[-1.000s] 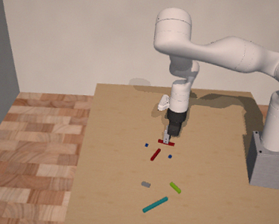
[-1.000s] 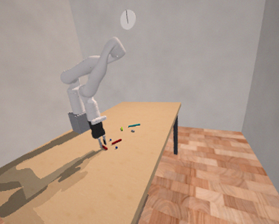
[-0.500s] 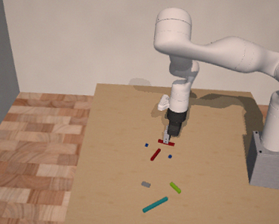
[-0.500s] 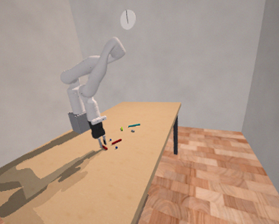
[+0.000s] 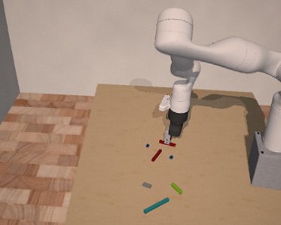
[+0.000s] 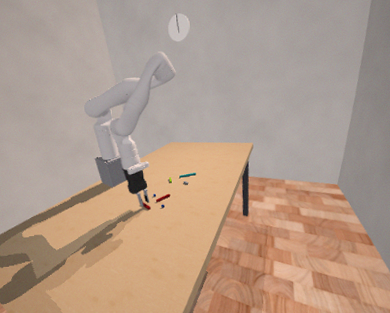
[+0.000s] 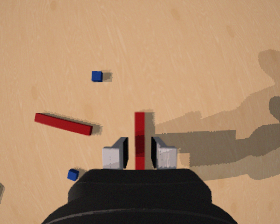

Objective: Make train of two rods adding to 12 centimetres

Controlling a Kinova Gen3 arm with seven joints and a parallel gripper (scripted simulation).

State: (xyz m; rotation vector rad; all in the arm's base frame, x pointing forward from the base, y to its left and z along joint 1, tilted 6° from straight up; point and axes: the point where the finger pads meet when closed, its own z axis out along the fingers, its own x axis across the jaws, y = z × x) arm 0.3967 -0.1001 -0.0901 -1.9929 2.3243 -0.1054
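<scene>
Top cam sits high off a short end of the light wooden table (image 5: 202, 217), looking down at an angle toward the white wall. Exterior cam is way back past one table end, low-ish, looking along its length. Wrist cam rides right behind the black gripper (image 7: 140, 153), close, pointing straight down. All three share the red rod between its fingers (image 5: 167, 142) (image 6: 146, 206).
</scene>
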